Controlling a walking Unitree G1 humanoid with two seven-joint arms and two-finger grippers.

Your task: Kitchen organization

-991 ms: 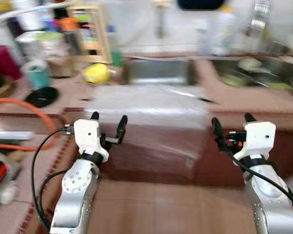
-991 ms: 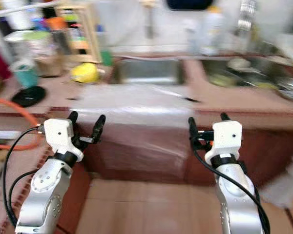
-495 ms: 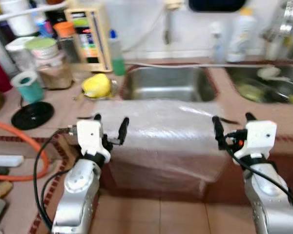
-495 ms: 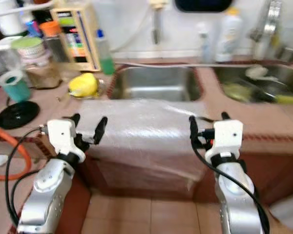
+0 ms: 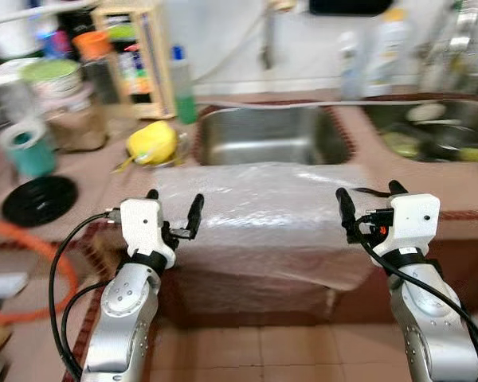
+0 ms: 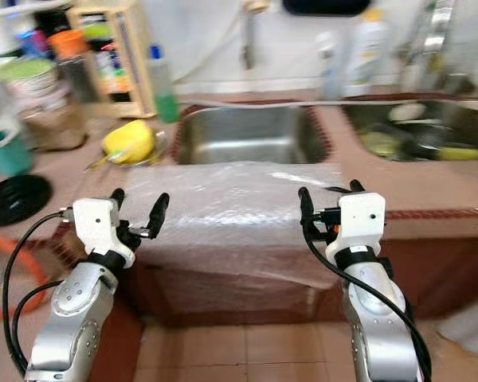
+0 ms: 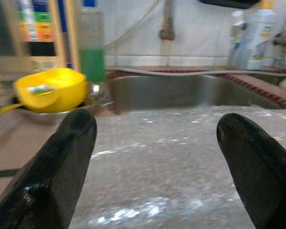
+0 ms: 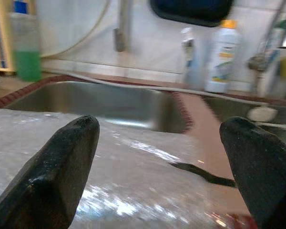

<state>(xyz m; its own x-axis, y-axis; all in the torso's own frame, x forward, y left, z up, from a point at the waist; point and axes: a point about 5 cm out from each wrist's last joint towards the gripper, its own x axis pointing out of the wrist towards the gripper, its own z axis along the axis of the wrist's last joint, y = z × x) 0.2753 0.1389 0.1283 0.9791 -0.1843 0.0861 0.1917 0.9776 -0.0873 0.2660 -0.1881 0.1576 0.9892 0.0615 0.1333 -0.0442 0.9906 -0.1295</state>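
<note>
At your 10 o'clock a black disc (image 5: pixel 40 200) is lying on the surface (image 5: pixel 95 171), with a teal cup (image 5: pixel 28 149) just behind it. A yellow bowl (image 5: pixel 152 142) is sitting at 11, just beside the sink (image 5: pixel 267 135), and a green bottle (image 5: pixel 183 89) is standing behind it. Your left tool (image 5: pixel 174 213) is hovering at the surface's front edge, fingers apart and holding nothing. A clear plastic sheet (image 5: pixel 259 215) is draping over that edge at 12, between both tools. Your right tool (image 5: pixel 368 204) is hovering at 1 o'clock, fingers likewise spread and empty. A second basin (image 5: pixel 438 135) is holding dishes at 2.
</note>
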